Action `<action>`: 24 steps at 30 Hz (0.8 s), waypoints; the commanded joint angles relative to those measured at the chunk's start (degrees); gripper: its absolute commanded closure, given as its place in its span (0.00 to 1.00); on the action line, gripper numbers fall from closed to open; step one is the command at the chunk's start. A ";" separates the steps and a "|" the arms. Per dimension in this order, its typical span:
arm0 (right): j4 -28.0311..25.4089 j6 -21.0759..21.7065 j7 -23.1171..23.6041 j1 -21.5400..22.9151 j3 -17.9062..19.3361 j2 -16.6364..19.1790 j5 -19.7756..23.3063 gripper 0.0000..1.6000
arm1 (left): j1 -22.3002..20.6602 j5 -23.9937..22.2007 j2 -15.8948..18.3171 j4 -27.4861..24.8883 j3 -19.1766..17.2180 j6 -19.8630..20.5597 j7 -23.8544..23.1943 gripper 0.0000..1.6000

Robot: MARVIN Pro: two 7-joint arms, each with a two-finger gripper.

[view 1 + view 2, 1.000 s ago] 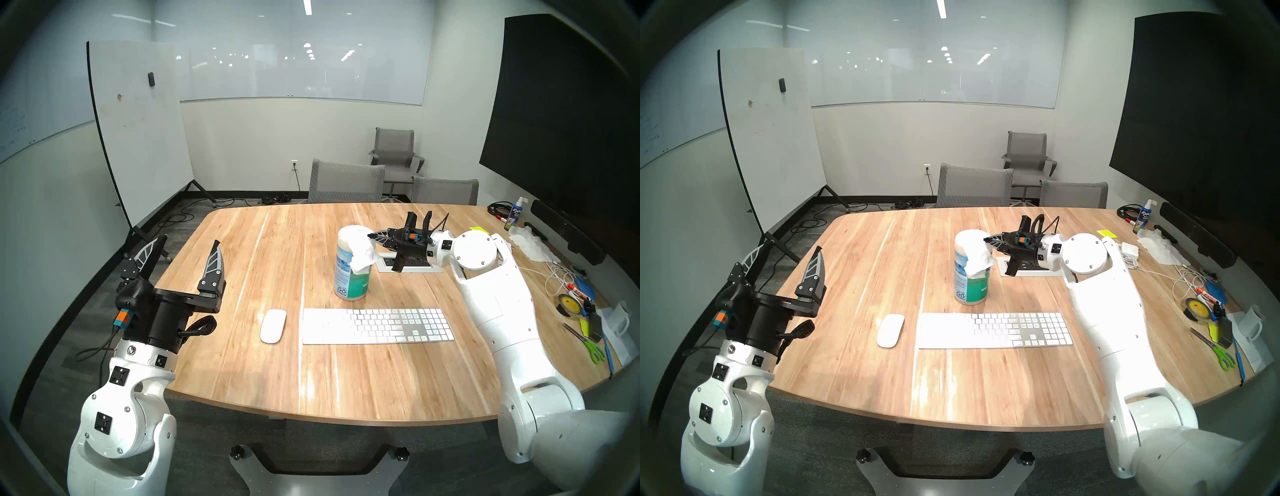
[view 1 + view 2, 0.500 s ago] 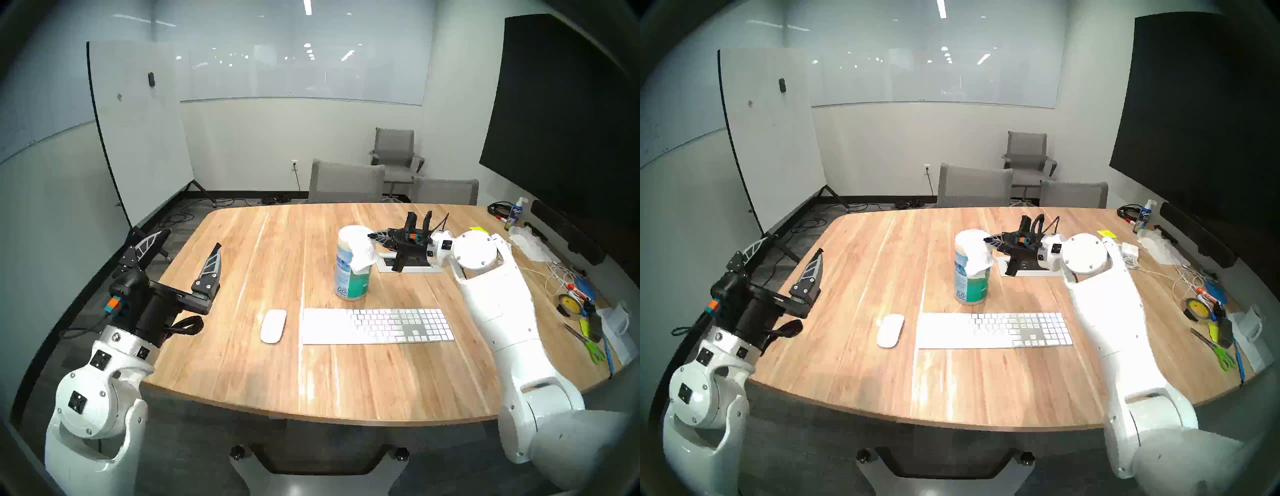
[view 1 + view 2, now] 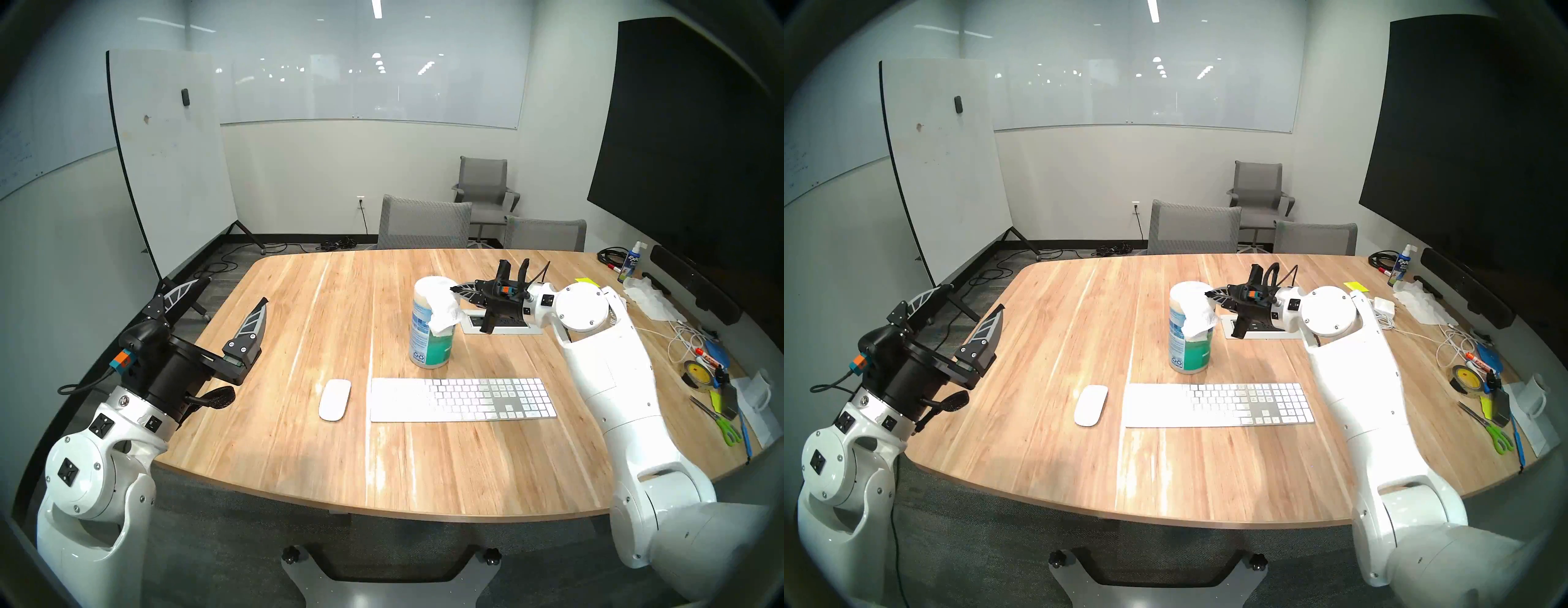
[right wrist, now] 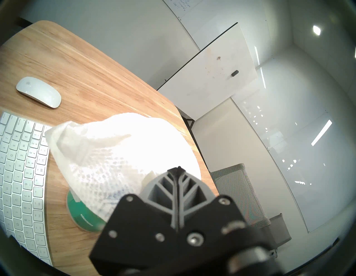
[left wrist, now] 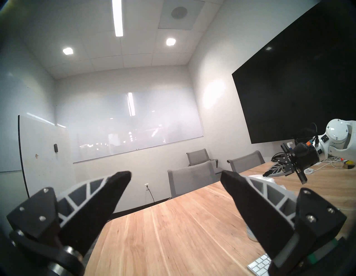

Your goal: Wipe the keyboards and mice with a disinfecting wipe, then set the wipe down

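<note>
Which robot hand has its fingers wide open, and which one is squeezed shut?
The left gripper, by the table's left edge, has its fingers spread wide around nothing. The right gripper is shut, pinching the white wipe at the top of the blue-green canister.

One keyboard [image 3: 462, 400]; one mouse [image 3: 334, 399]; one canister [image 3: 430, 326]; one wipe [image 3: 443, 309]; three chairs [image 3: 424, 222]

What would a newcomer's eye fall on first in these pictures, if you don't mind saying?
Most likely the right gripper, its fingers shut at a white wipe draped over the top of a blue-green canister mid-table. Next, the white keyboard and mouse lying side by side nearer the robot on the wooden table. The left gripper hangs wide open and empty at the table's left edge.
</note>
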 commanded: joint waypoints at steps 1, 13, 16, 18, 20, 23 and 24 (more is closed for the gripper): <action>-0.48 0.20 -0.08 0.21 0.12 -0.15 0.12 1.00 | -0.47 -3.65 -0.51 -1.62 -1.24 0.48 -1.01 0.00; -0.50 0.22 -0.08 0.21 0.12 -0.16 0.12 1.00 | -0.66 -4.78 -0.77 -1.62 -1.98 1.30 -2.04 0.00; -0.50 0.23 -0.08 0.21 0.12 -0.15 0.12 1.00 | -0.69 -4.85 -0.87 -1.62 -2.06 1.35 -2.21 0.00; -0.50 0.23 -0.08 0.21 0.12 -0.15 0.12 1.00 | -0.71 -4.88 -0.94 -1.62 -2.11 1.38 -2.31 0.00; -0.50 0.24 -0.08 0.21 0.12 -0.15 0.12 1.00 | -0.73 -5.03 -0.95 -1.62 -1.79 1.60 -2.53 0.00; -0.51 0.25 -0.08 0.20 0.12 -0.15 0.12 1.00 | 0.24 -4.32 -1.58 -1.62 0.59 2.11 -2.34 0.00; -0.51 0.25 -0.08 0.20 0.12 -0.15 0.12 1.00 | 0.40 -3.68 -1.60 -1.62 1.30 2.26 -2.13 0.00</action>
